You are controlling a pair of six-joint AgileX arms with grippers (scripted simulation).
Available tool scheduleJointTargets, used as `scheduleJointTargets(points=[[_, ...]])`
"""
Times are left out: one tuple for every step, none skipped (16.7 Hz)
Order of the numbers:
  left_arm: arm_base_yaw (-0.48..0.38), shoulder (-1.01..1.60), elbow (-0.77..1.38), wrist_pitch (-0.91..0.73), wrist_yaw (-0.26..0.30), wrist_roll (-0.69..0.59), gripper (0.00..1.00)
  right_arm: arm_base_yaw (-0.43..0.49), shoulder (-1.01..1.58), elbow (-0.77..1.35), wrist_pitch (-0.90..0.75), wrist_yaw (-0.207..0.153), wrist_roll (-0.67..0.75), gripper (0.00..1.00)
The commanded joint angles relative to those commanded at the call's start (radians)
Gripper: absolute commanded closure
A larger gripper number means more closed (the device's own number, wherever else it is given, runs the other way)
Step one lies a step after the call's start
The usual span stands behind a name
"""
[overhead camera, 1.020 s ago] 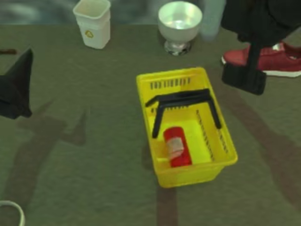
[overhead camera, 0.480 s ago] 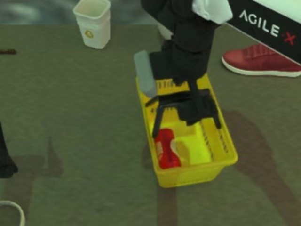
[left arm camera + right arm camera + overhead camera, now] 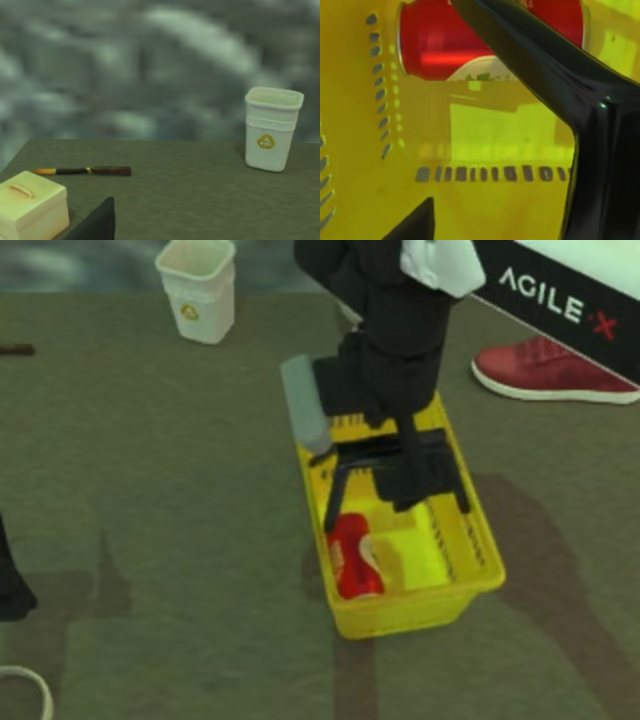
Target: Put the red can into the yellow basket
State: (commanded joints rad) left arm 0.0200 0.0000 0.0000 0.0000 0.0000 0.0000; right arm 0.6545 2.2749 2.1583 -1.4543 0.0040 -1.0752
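The red can (image 3: 352,555) lies inside the yellow basket (image 3: 480,585), against its left wall near the front; in the right wrist view the red can (image 3: 435,50) rests on the floor of the yellow basket (image 3: 350,150) behind the black handle (image 3: 535,60). My right gripper (image 3: 410,480) hangs open over the handle (image 3: 345,455) in the basket's middle, apart from the can and holding nothing. One fingertip (image 3: 420,222) shows; the handle covers the other side. My left gripper (image 3: 10,585) is parked at the table's left edge, with one fingertip (image 3: 102,220) showing.
A white bin (image 3: 198,288) stands at the back left and a red shoe (image 3: 555,372) at the back right. A white rim (image 3: 25,690) shows at the front left corner. The left wrist view has the white bin (image 3: 272,129), a dark-handled tool (image 3: 85,171) and a cream box (image 3: 30,205).
My right arm swung from the back right to over the basket. The can shifted to the basket's left wall. My left arm drew back to the left edge.
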Motion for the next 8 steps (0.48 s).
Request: scheduleJointTargets(points=[[0.0, 0.0, 0.0, 0.0, 0.0, 0.0, 0.0, 0.001, -0.002, -0.018, 0.016, 0.0, 0.0, 0.0], [0.0, 0.0, 0.0, 0.0, 0.0, 0.0, 0.0, 0.002, -0.004, -0.038, 0.034, 0.0, 0.0, 0.0], [0.0, 0.0, 0.0, 0.0, 0.0, 0.0, 0.0, 0.002, -0.006, -0.057, 0.051, 0.0, 0.001, 0.0], [0.0, 0.0, 0.0, 0.0, 0.0, 0.0, 0.0, 0.003, -0.008, -0.072, 0.064, 0.0, 0.001, 0.0], [0.0, 0.0, 0.0, 0.0, 0.0, 0.0, 0.0, 0.003, -0.009, -0.079, 0.071, 0.0, 0.001, 0.0], [0.0, 0.0, 0.0, 0.0, 0.0, 0.0, 0.0, 0.003, -0.009, -0.08, 0.071, 0.0, 0.001, 0.0], [0.0, 0.0, 0.0, 0.0, 0.0, 0.0, 0.0, 0.003, -0.009, -0.08, 0.071, 0.0, 0.001, 0.0], [0.0, 0.0, 0.0, 0.0, 0.0, 0.0, 0.0, 0.003, -0.009, -0.08, 0.071, 0.0, 0.001, 0.0]])
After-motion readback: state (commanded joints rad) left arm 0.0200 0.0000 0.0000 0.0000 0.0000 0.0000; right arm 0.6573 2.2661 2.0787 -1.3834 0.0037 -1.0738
